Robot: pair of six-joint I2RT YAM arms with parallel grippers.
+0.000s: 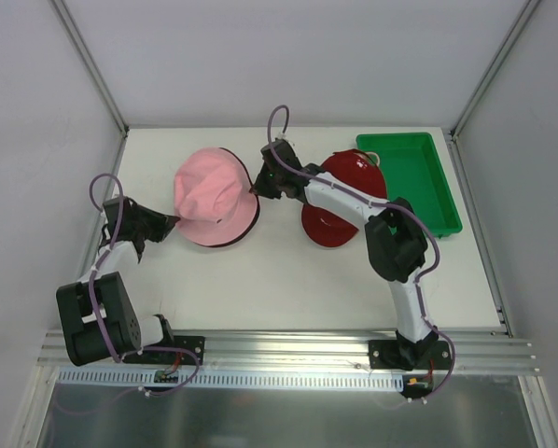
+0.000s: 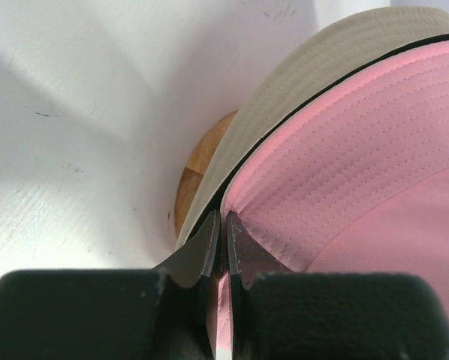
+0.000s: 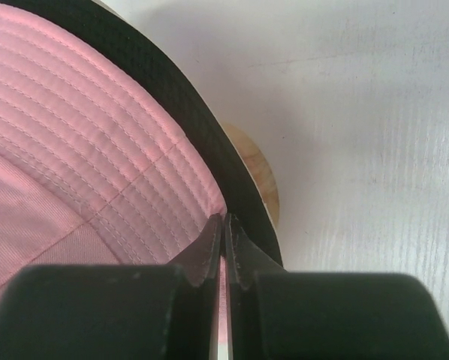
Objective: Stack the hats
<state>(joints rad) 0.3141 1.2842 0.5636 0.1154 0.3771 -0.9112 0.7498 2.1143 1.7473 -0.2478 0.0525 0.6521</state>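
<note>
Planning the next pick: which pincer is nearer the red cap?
Right. The right pincer grips the pink hat by the brim nearest the red cap; the left pincer grips its far brim.

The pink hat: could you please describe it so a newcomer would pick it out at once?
On the white table, look left of the green tray and red cap. The pink hat lies there, its brim pinched by the left claw and right claw. It alone is pink, topping a cream hat and a black hat.

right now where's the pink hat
Top view: the pink hat sits left of centre, brim pinched by left gripper and right gripper, red cap on its right.
</note>
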